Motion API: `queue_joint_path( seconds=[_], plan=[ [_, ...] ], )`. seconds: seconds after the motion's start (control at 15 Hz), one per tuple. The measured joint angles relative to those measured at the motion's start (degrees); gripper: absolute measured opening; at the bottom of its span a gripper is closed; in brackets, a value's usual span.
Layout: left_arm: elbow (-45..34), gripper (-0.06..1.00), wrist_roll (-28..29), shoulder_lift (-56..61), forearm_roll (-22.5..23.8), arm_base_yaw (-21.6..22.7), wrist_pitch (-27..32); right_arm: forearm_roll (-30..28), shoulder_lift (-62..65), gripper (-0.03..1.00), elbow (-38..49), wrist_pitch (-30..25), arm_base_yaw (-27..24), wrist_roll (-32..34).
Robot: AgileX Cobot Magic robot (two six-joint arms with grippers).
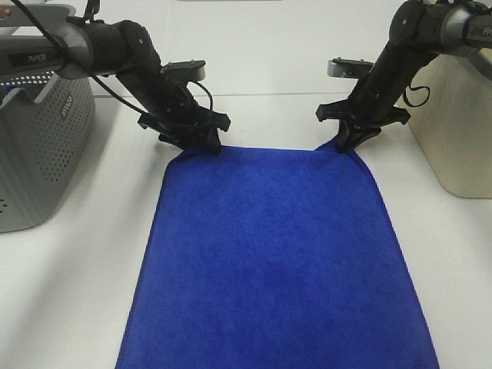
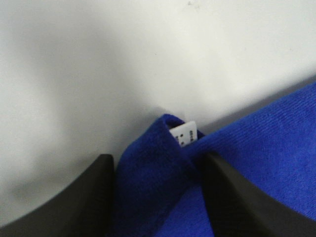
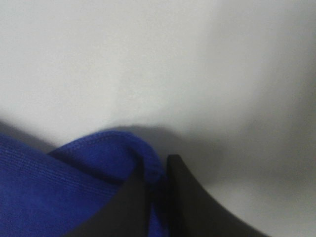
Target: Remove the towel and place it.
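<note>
The royal-blue towel (image 1: 277, 254) lies spread flat on the white table, reaching from the middle to the near edge. My left gripper (image 1: 206, 143) is shut on its far left corner. In the left wrist view the bunched blue towel (image 2: 153, 182) fills the gap between the two black fingers (image 2: 84, 202), with the white tag (image 2: 184, 133) at the corner tip. My right gripper (image 1: 347, 141) is shut on the far right corner. In the right wrist view a thin fold of the towel (image 3: 74, 182) is pinched between the fingers (image 3: 185, 197). Both corners are lifted slightly.
The grey perforated basket (image 1: 38, 146) stands at the left edge of the table. A beige container (image 1: 457, 127) stands at the right edge. Bare white table (image 1: 261, 69) lies behind the grippers and on both sides of the towel.
</note>
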State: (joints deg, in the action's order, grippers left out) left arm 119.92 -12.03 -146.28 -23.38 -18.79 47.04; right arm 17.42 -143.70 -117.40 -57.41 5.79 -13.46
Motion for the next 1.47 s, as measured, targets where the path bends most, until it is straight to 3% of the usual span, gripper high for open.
queue_joint_path(
  seconds=[0.07, 0.33, 0.47, 0.8, 1.0, 1.47],
  plan=[
    [0.0, 0.42, 0.0, -0.11, 0.4, 0.0, -0.23, 0.0, -0.06, 0.03, 0.0, 0.06, 0.0, 0.0],
    [0.0, 0.13, 0.0, -0.17, 1.55, -0.06, -0.34, 0.0, -0.06, 0.02, 0.0, 0.06, 0.0, 0.17],
    [0.17, 0.05, 0.0, -0.17, 3.27, -0.17, -0.23, -0.29, -0.06, 0.02, 0.0, 0.06, 0.0, 0.52],
    [4.13, 0.04, 4.07, -0.17, 8.65, -0.23, 0.8, -1.2, 2.35, 0.02, 0.0, 2.35, 0.0, 0.63],
    [6.76, 0.04, 5.1, -0.17, 11.0, -0.23, 0.46, -1.2, 4.13, 0.02, 0.0, 7.1, 0.0, 1.66],
    [7.91, 0.04, 5.39, -0.17, 15.07, -0.23, -11.29, -1.15, 5.04, 0.02, 0.0, 17.88, 0.06, 2.98]
  ],
)
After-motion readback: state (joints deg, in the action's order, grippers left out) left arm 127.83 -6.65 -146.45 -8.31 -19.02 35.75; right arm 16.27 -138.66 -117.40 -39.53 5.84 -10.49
